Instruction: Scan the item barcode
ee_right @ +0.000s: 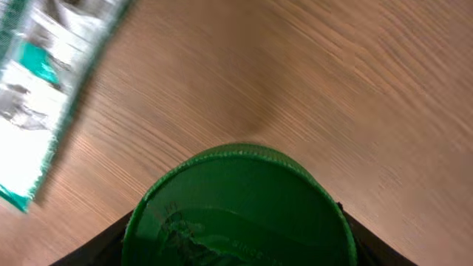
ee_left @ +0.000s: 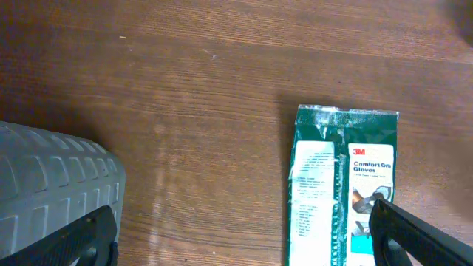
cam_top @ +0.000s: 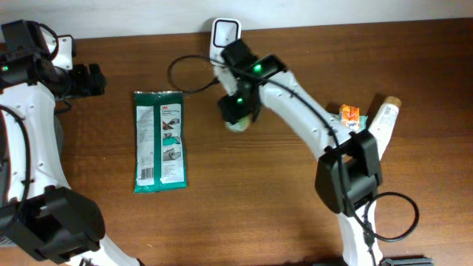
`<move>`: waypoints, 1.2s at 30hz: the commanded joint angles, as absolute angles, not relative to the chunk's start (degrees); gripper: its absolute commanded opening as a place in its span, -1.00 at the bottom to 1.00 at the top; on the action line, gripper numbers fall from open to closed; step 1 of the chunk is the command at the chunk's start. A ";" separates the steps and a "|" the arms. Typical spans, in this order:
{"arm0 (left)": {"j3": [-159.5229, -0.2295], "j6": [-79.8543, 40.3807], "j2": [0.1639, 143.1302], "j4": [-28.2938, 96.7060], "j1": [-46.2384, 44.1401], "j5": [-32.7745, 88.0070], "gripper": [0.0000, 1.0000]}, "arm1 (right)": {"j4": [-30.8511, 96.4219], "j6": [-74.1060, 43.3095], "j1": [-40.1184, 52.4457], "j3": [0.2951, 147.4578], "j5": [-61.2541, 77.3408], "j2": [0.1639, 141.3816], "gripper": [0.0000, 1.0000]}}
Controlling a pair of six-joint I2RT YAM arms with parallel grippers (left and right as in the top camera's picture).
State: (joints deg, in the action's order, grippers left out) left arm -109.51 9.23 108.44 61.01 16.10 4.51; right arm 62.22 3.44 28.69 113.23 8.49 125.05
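Right wrist: pincer (ee_right: 235, 250) around green lid (ee_right: 236, 207)

free: bare tabletop (cam_top: 244, 196) front-centre | obstacles: glove pack (cam_top: 160, 140) left, scanner (cam_top: 225, 33) rear, tube (cam_top: 385, 117) right

- The brown wooden desk (cam_top: 222, 214) shows its grain running side to side.
- A green glove packet (cam_top: 160, 140) lies flat on it.
- A green-lidded tub (ee_right: 236, 207) is held above the desk in the right gripper, near the packet's right.
- A white scanner (cam_top: 225, 33) stands behind and right of the packet, at the back edge.
- An orange sachet (cam_top: 350, 114) and a white tube (cam_top: 384, 117) lie well off to the packet's right, side by side.
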 commanded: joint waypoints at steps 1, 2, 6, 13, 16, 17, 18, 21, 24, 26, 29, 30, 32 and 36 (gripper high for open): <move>-109.86 9.98 108.79 60.90 16.40 5.15 0.99 | 63.31 5.78 27.22 112.31 8.36 123.50 0.25; -109.86 9.98 108.79 60.90 16.40 5.15 0.98 | 62.83 6.33 26.98 111.42 8.43 123.50 0.25; -109.86 9.98 108.79 60.90 16.43 5.15 0.98 | 62.28 16.56 26.98 106.67 13.41 123.52 0.33; -109.86 9.98 108.79 60.90 16.40 5.15 0.98 | 61.78 19.64 26.87 104.16 13.47 123.50 0.97; -109.86 9.98 108.79 60.90 16.40 5.15 0.98 | 64.38 14.68 26.87 107.11 13.26 123.46 0.97; -109.86 9.98 108.79 60.90 16.40 5.15 0.98 | 66.13 11.38 26.87 109.45 13.10 123.46 0.97; -109.86 9.98 108.79 60.90 16.43 5.15 0.98 | 67.68 7.18 26.87 111.87 12.82 123.46 0.97; -109.86 9.98 108.79 60.90 16.40 5.15 0.98 | 68.79 -14.90 26.96 116.05 12.82 123.46 0.97; -109.86 9.98 108.79 60.90 16.40 5.15 0.98 | 66.30 -20.71 27.64 114.50 12.88 123.59 0.97; -109.86 9.98 108.79 60.90 16.40 5.15 0.98 | 64.45 -20.91 28.49 114.21 12.88 124.18 0.97; -109.86 9.98 108.79 60.90 16.40 5.15 0.98 | 63.88 -21.43 28.86 114.04 11.33 124.90 0.89; -109.86 9.98 108.79 60.90 16.40 5.15 0.98 | 63.92 -23.29 28.86 113.93 10.17 125.16 0.89; -109.86 9.98 108.79 60.90 16.40 5.15 0.98 | 64.31 -28.77 28.88 113.73 6.37 125.89 0.88; -109.86 9.98 108.79 60.90 16.43 5.15 0.98 | 64.29 -30.57 28.86 113.67 5.28 127.48 0.89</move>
